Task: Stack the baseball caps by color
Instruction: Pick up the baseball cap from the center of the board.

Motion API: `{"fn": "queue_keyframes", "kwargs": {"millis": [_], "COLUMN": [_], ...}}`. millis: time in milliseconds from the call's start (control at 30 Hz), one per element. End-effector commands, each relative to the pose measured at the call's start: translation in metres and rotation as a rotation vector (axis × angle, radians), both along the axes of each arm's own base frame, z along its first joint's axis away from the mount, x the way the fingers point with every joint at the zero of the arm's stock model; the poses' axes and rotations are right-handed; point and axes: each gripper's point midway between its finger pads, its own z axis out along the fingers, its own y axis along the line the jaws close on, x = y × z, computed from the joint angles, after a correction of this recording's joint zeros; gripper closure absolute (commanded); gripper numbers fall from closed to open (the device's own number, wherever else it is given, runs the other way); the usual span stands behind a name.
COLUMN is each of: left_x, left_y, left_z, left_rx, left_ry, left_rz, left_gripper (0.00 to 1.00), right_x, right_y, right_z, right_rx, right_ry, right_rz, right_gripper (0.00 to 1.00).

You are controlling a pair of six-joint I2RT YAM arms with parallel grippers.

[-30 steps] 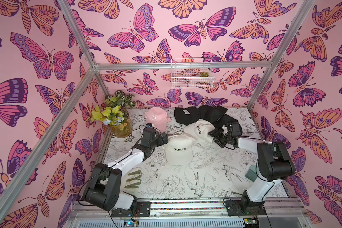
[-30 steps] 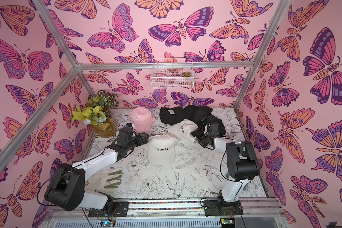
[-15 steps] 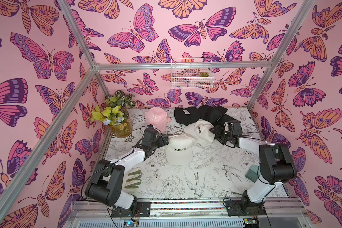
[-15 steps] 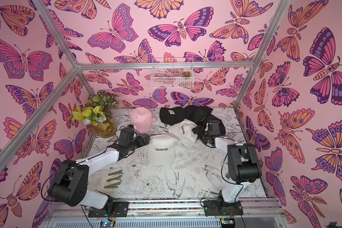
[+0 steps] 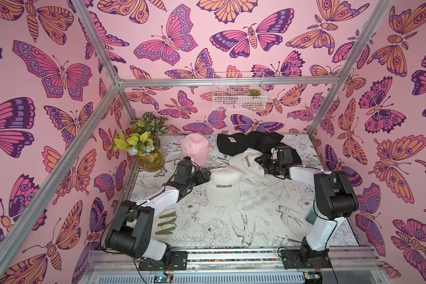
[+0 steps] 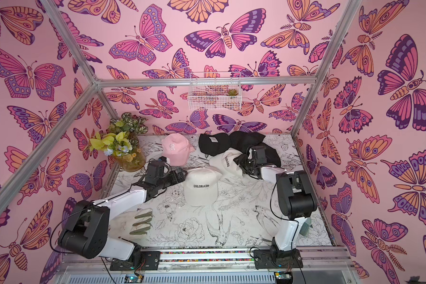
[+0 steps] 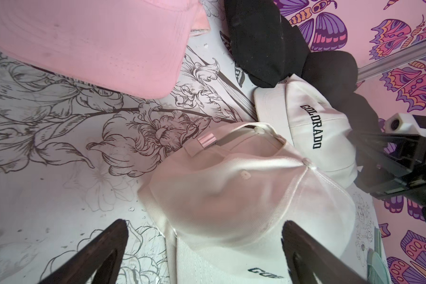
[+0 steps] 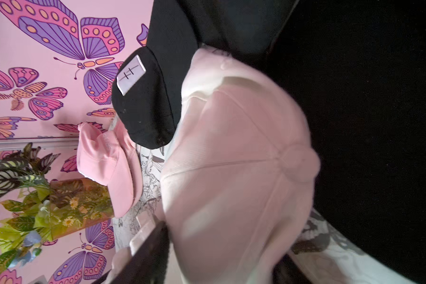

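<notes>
One green-fingered glove (image 5: 165, 221) is lying nearest the base by the left arm, out of play. Past it, in the middle of the tabletop (image 5: 268, 221), the nearer cream cap (image 5: 223, 188) is sitting upright, its COLORADO lettering facing the base and its long axis running near to far. The left claw (image 7: 203, 222) is hovering just beside this cap on its left flank, jaws standing wide apart and gripping nothing, with the crown lying straight ahead of the fingertips in the left wrist view. Farther back and toward the right arm, the second cream cap (image 5: 247, 159) is lying against the black caps (image 5: 261, 142), its lettering turned crosswise, so its long axis is sitting roughly a quarter turn off the nearer cap's. The right claw (image 5: 263, 163) is sitting at this cap's crown from the right side, the crown filling the space between its fingers. The right wrist view is too blurred and crowded for me to tell whether the jaws are pinching the fabric or only bracketing it. The right arm is plainly the nearer one to it. I am judging the coming move as a carry toward the left and nearer, onto the first cream cap, with a turn to line the brims up. Farthest back, a pink cap (image 5: 194, 150) is resting between the flower vase (image 5: 150, 159) and the black pile along the rear wall.
</notes>
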Motion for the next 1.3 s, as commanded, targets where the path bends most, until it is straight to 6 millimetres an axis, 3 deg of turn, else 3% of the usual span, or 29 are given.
{"fn": "queue_keyframes", "kwargs": {"millis": [0,167,433,700,833,967,1267], "left_x": [-0.003,-0.001,0.004,0.007,0.011,0.015,0.029], "left_y": [0.006,-0.011,-0.038,-0.071,-0.087,-0.095,-0.109], "left_z": [0.013,0.037,0.066,0.107,0.128,0.145,0.137], "left_rx": [0.005,-0.021,-0.18,-0.514,-0.675,-0.794,-0.87], "left_ry": [-0.046,-0.111,-0.101,-0.065,-0.07,-0.118,-0.094], "left_rz": [-0.03,-0.145,-0.229,-0.298,-0.374,-0.43,-0.457], "left_gripper": [0.0,0.0,0.0,0.0,0.0,0.02,0.06], "right_x": [0.008,0.009,-0.011,-0.057,-0.075,-0.084,-0.099], "right_y": [0.01,0.013,0.004,0.031,0.044,0.052,0.083], "right_z": [0.026,0.081,0.177,0.256,0.274,0.277,0.271], "right_rx": [0.016,-0.006,-0.082,0.084,0.181,0.225,0.266], "right_ry": [-0.098,-0.277,-0.545,-0.797,-0.835,-0.835,-0.822], "right_rz": [0.04,0.094,0.115,0.302,0.397,0.443,0.561], "right_gripper": [0.62,1.0,1.0,1.0,1.0,1.0,1.0]}}
